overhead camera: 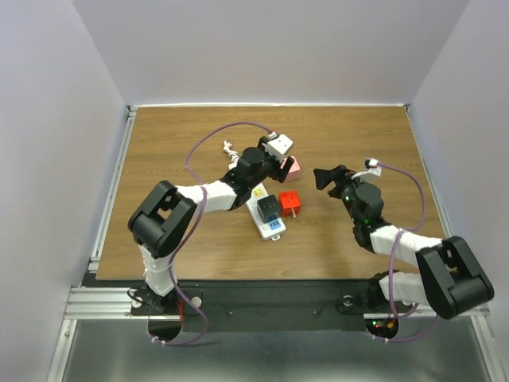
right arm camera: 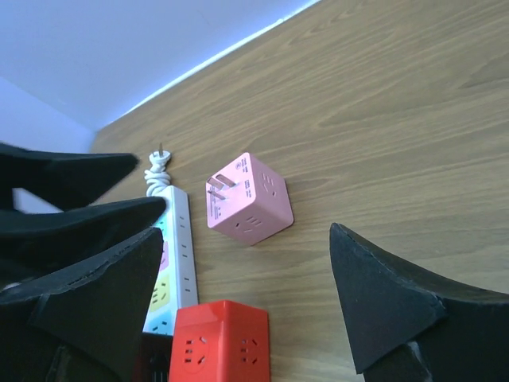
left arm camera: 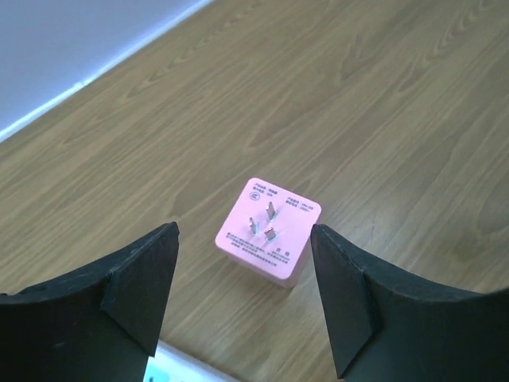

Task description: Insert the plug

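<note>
Spotted pink plug cube (left arm camera: 269,231) on table (left arm camera: 398,95), prongs up, approx centred below left gripper (left arm camera: 244,232), spread wide, touching nothing. Saw right gripper (overhead camera: 328,177) spread too, empty, farther off. Judged left nearer; reckoned on straight drop, pinch on sides, then carry to power strip (overhead camera: 265,211).

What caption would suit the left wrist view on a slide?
Left hand, open, poised over the pink cube plug lying prongs-up on the wooden table.
</note>
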`<move>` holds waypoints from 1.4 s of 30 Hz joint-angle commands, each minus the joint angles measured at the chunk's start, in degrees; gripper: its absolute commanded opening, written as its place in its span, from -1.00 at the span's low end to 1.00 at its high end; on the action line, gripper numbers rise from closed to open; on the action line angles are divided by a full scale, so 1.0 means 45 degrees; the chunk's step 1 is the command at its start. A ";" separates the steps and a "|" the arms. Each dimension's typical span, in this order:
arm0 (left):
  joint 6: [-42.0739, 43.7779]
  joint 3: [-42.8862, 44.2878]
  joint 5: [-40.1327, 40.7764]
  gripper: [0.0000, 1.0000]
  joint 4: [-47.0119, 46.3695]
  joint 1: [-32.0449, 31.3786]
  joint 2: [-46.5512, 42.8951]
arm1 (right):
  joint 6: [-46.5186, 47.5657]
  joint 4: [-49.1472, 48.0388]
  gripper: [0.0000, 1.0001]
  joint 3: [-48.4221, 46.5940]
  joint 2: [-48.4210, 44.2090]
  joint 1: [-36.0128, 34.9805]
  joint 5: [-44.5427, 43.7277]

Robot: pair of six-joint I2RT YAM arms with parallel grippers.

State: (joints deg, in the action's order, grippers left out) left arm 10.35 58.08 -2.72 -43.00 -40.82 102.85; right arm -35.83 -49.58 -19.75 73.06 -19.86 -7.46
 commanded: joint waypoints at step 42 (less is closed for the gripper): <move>0.0630 0.3557 -0.0176 -0.97 0.2173 -0.0148 0.3082 | 0.1459 0.1194 0.84 0.2103 -0.5669 0.0057 0.0213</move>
State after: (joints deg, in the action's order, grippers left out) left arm 12.97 71.42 -2.26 -33.06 -41.54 116.51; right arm -30.76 -43.51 -10.39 47.97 -19.86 -7.05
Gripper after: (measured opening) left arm 0.066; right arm 0.919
